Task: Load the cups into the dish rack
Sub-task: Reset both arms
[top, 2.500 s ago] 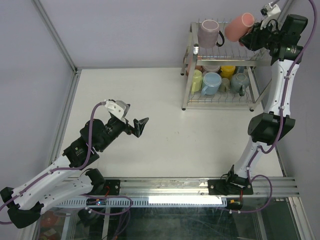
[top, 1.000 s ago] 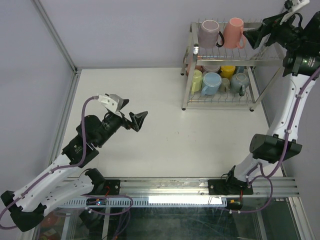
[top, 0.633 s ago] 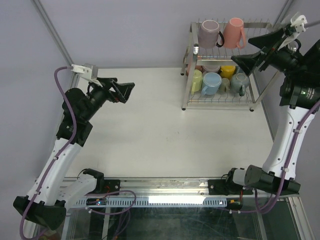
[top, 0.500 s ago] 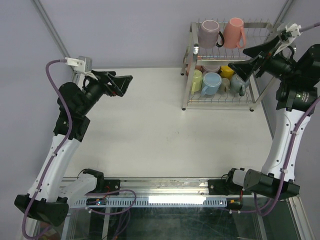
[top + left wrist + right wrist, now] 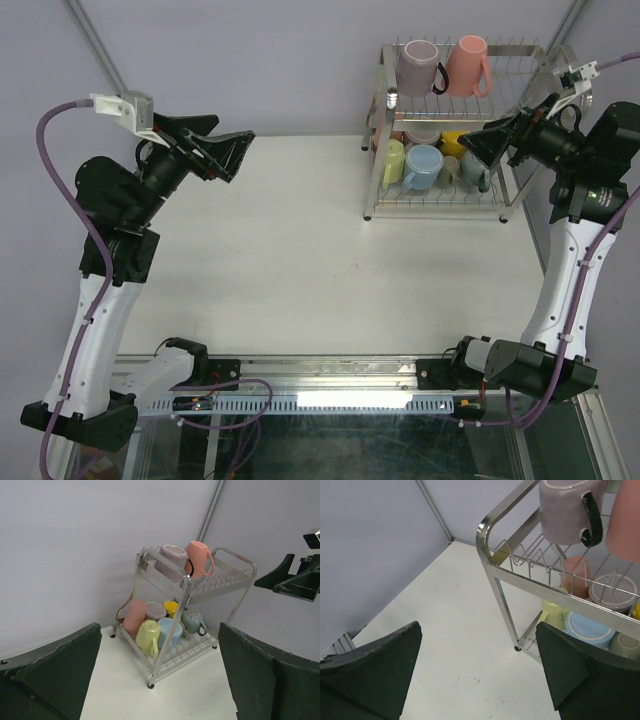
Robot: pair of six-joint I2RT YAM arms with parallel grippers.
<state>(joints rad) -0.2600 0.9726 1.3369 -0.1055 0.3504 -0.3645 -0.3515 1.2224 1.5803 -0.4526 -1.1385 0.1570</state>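
Observation:
The chrome dish rack [image 5: 440, 214] stands at the table's far right corner. On its upper shelf stand a mauve mug [image 5: 416, 66] and a salmon pink mug [image 5: 468, 64]. The lower shelf holds several cups, among them a pale yellow-green one [image 5: 394, 160], a light blue one [image 5: 423, 166], a yellow one [image 5: 456, 142] and a grey-blue one [image 5: 478, 165]. My right gripper [image 5: 482, 133] hangs open and empty just in front of the rack's right half, higher than the upper shelf. My left gripper [image 5: 228, 135] is raised at the far left, open and empty, facing the rack [image 5: 170, 625] from afar.
The white table [image 5: 300, 260] is bounded by a grey wall at the back and left, with a slanted aluminium post [image 5: 110, 75] at the left. A metal rail [image 5: 340, 372] carrying the arm bases runs along the near edge.
The right gripper let go of the pink mug on the upper shelf, drew back and rose a little in front of the rack. The left arm lifted from mid-table up toward the far left.

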